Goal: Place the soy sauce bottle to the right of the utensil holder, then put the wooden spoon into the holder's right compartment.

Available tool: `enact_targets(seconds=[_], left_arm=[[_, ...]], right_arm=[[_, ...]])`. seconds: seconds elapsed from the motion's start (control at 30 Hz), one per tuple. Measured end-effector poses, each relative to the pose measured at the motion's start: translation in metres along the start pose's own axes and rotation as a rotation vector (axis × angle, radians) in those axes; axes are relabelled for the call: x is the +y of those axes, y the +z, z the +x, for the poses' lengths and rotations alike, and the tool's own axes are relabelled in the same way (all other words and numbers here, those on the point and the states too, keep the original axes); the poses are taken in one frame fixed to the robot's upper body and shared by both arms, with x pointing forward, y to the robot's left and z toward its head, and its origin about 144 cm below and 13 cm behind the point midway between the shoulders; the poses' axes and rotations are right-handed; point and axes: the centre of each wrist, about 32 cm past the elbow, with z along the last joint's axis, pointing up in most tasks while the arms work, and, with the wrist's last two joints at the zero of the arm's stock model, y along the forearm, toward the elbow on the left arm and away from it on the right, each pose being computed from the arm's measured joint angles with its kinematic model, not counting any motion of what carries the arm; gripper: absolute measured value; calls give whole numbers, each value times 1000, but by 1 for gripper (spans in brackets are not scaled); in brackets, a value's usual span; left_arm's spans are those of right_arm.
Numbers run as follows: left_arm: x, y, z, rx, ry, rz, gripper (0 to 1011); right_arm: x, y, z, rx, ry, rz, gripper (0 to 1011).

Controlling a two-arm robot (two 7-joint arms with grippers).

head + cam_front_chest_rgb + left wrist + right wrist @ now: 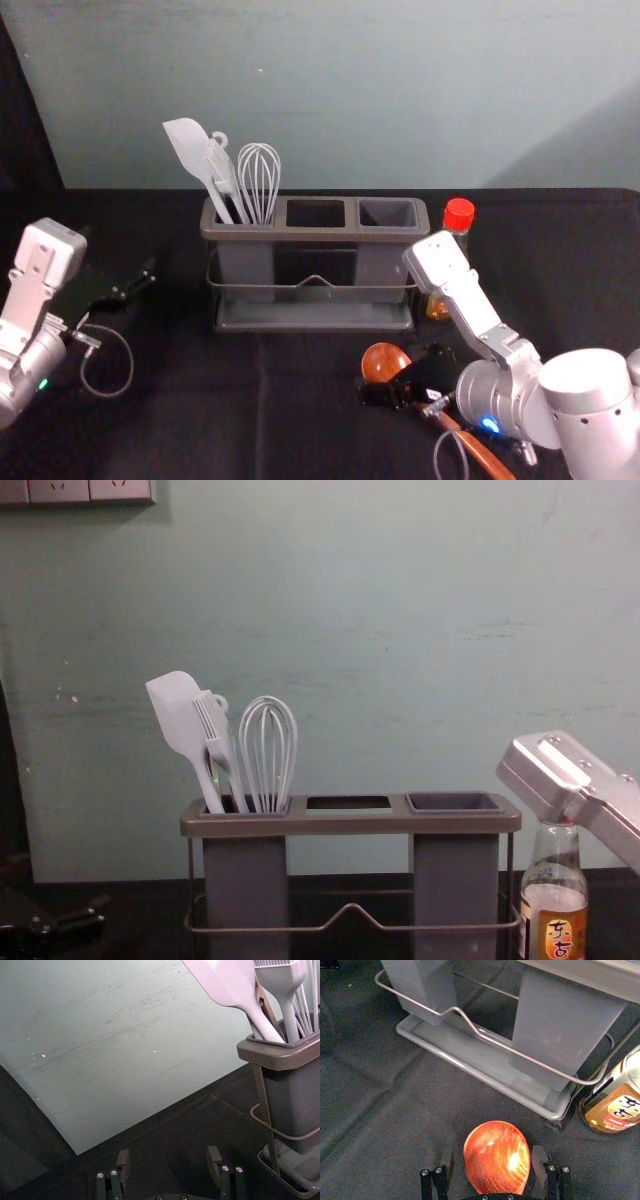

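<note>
One step looks done: the bottle (459, 216) stands at three o'clock of the holder (315, 237). Next, the spoon (384, 362) at its five: the right hand (493, 1160), released astride it, must clench, lift, then reach the right compartment (388, 214). Left hand (169, 1152) idles, released, at nine.

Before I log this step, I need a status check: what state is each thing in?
Soy sauce bottle: upright, capped, right of the holder.
Wooden spoon: lying down, outside the holder.
Utensil holder: upright, right compartment unfilled.
Spatula, brush, whisk: standing in the left compartment.
Right hand: open, around the spoon's bowl.
Left hand: open, left of the holder.
</note>
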Motion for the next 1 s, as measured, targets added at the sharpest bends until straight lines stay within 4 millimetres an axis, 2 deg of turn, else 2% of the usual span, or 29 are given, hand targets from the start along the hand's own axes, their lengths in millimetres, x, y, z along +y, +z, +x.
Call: enact_targets(seconds=[1.0], left_arm=[[0, 0, 0, 0, 0, 0, 1011]], right_arm=[[10, 8, 4, -7, 8, -35, 1002]])
